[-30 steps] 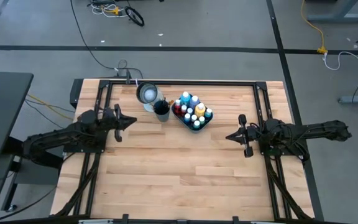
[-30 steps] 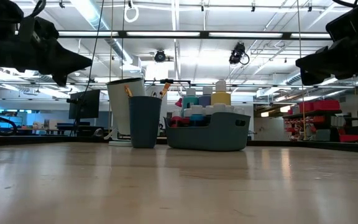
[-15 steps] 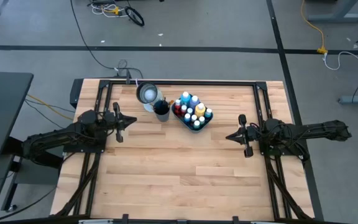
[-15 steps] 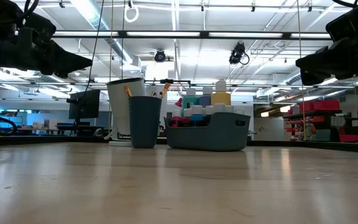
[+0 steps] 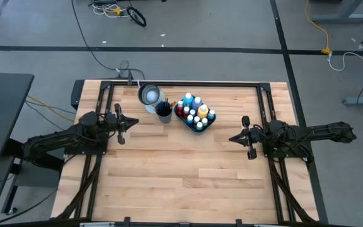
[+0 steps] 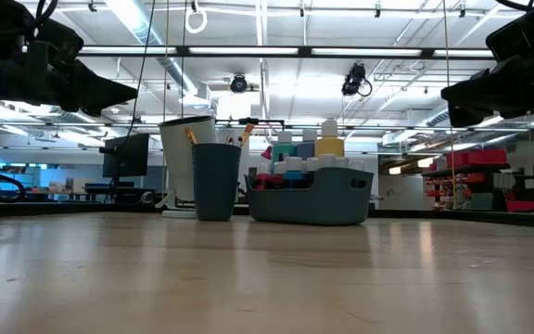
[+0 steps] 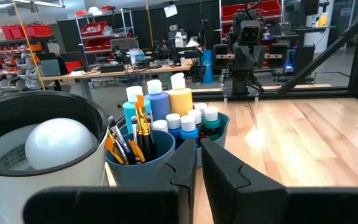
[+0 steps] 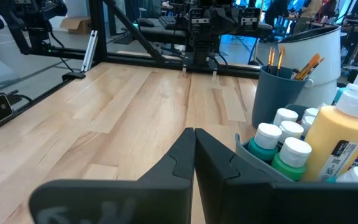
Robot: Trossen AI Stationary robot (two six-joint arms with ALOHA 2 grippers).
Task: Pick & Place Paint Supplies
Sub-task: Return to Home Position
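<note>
My left hand (image 5: 133, 123) hangs above the left side of the table (image 5: 181, 183). Its fingers are pressed almost together with nothing between them. My right hand (image 5: 233, 137) hangs over the right side, fingers pressed together and likewise empty. Both point inward, toward the far middle of the table where the supplies are.

The paint bottles (image 5: 195, 113) stand packed in the teal tray (image 6: 311, 202). The brushes (image 7: 137, 127) stand upright in the blue cup (image 6: 215, 181) just beside it, and a white tub (image 5: 149, 94) sits behind the cup. I see nothing loose on the bare wood, so I judge the sorting done, with only the retreat to rest left.

To do that well, I should draw each arm back along its own side and hold my height over the table. I should not swing toward the cup: it is nearest my left hand and looks light enough to tip with the tall brushes in it. I should carry both hands closed and move slowly and evenly, so neither arm crosses toward the other.
</note>
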